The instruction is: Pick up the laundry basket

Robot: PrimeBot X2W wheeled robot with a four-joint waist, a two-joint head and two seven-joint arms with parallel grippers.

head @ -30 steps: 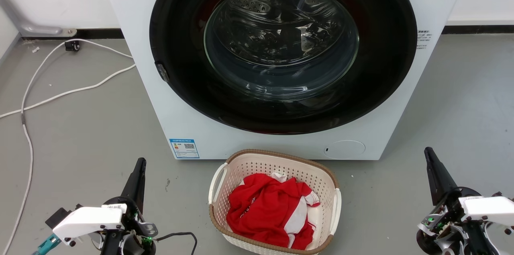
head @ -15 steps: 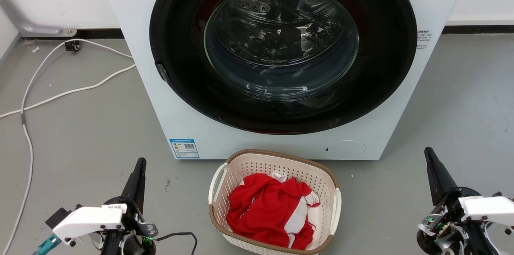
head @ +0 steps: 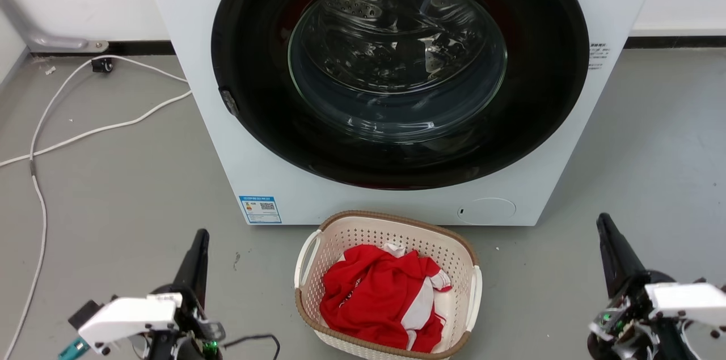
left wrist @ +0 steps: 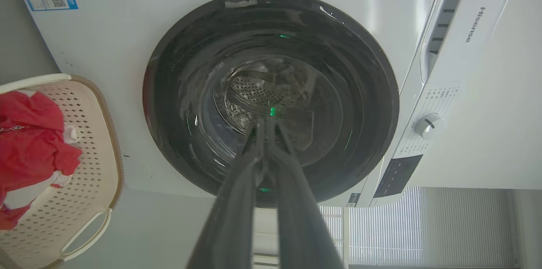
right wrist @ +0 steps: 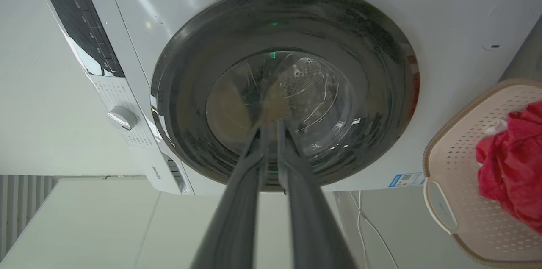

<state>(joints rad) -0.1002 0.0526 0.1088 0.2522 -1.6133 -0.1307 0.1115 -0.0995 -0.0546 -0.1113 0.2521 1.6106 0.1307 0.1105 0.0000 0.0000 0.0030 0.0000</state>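
The laundry basket (head: 363, 233) is cream with a brown rim and white loop handles. It stands on the grey floor just before the washing machine, with a red and white garment (head: 377, 297) lying inside. My left gripper (head: 201, 233) is shut and empty, held above the floor to the basket's left, well apart from it. My right gripper (head: 603, 221) is likewise shut and empty, farther off to the basket's right. The basket also sits at the left edge of the left wrist view (left wrist: 91, 142) and at the right edge of the right wrist view (right wrist: 457, 154).
The white washing machine (head: 255, 167) with its round dark glass door (head: 397, 59) rises right behind the basket. White cables (head: 39, 195) trail over the floor at the left. Open grey floor lies on both sides of the basket.
Both grippers have sunk a little lower in the head view. The basket and washing machine stay where they were.
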